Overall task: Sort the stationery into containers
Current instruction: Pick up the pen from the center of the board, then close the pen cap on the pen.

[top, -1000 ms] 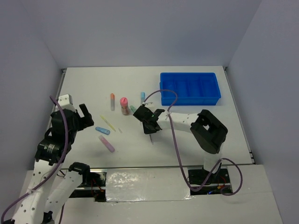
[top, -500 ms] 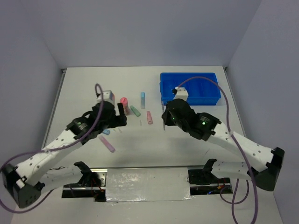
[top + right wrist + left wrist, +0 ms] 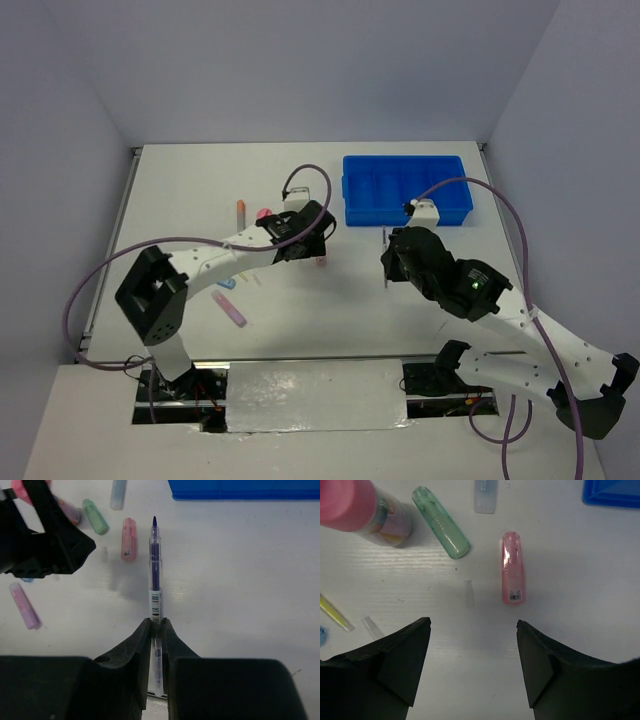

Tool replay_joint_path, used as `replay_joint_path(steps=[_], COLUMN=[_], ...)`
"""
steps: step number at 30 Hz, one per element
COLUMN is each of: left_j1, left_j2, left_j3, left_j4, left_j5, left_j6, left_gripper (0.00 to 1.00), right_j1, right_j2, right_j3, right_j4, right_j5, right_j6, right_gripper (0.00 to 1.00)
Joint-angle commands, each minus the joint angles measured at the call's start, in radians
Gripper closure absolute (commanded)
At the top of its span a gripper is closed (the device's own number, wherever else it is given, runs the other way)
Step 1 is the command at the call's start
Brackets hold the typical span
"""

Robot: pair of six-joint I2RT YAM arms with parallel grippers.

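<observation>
We have the right gripper [image 3: 156,626] pressed together on the dark slim pen [image 3: 155,565]. It pinches the pen low on the barrel, so most of the length and the tip run straight out ahead of the fingers. The shadow thrown to one side suggests the pen is clear of the white table [image 3: 240,580]. The blue tray [image 3: 245,489] lies beyond the tip, well apart from it. We judge the pen is held this way so it can go lengthwise into one of the narrow compartments.

The left gripper [image 3: 472,626] is spread wide and holds nothing. It hangs over the loose stationery near the tray's left end. The pink highlighter [image 3: 512,567] lies flat just ahead of the gap, nearer one finger than the other, with its long side running away from the wrist. That lie would let the fingers close across its width, so we take it for the next pick.

Farther out lie the green highlighter [image 3: 441,522], set at a slant, and the pink-capped tube [image 3: 365,507]. A small clear sliver [image 3: 468,591] lies beside the pink highlighter; it may be a loose cap, but we cannot tell.
</observation>
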Motion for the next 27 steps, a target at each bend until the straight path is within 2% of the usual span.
replay_joint_path(steps=[1, 8, 27], left_j1=[0.011, 0.023, 0.072], left_j2=[0.099, 0.193, 0.265], left_j3=[0.086, 0.126, 0.048], left_j4=[-0.021, -0.06, 0.006], left_j5=[-0.008, 0.0, 0.056], left_j6=[-0.046, -0.084, -0.092], left_gripper=[0.19, 0.21, 0.3], right_j1=[-0.009, -0.009, -0.008], right_j2=[-0.023, -0.014, 0.027], right_j3=[-0.018, -0.028, -0.041], right_j4=[-0.005, 0.004, 0.064], right_j5=[0.029, 0.02, -0.032], right_j6=[-0.023, -0.039, -0.065], right_gripper=[1.0, 1.0, 1.0])
